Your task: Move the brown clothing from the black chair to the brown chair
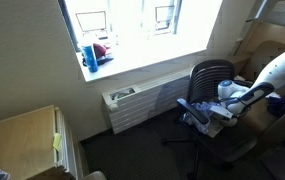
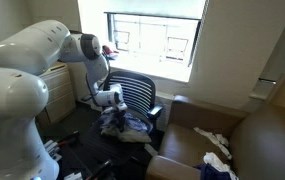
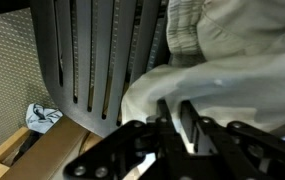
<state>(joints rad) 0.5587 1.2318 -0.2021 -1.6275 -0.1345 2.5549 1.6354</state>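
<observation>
We see the pale brown crumpled clothing (image 3: pixel 232 80) heaped on the seat of the black slatted-back office chair (image 2: pixel 142 92), so it is not yet on the brown leather armchair (image 2: pixel 262 135) right beside it. The end effector (image 3: pixel 179 128) hangs low over the heap, we judge in order to pinch a fold. Its fingers stand close together, but we cannot tell whether they hold cloth. We find no readable writing or labels.

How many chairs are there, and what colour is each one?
Black chair: 1
Brown chair: 1
Total: 2
</observation>
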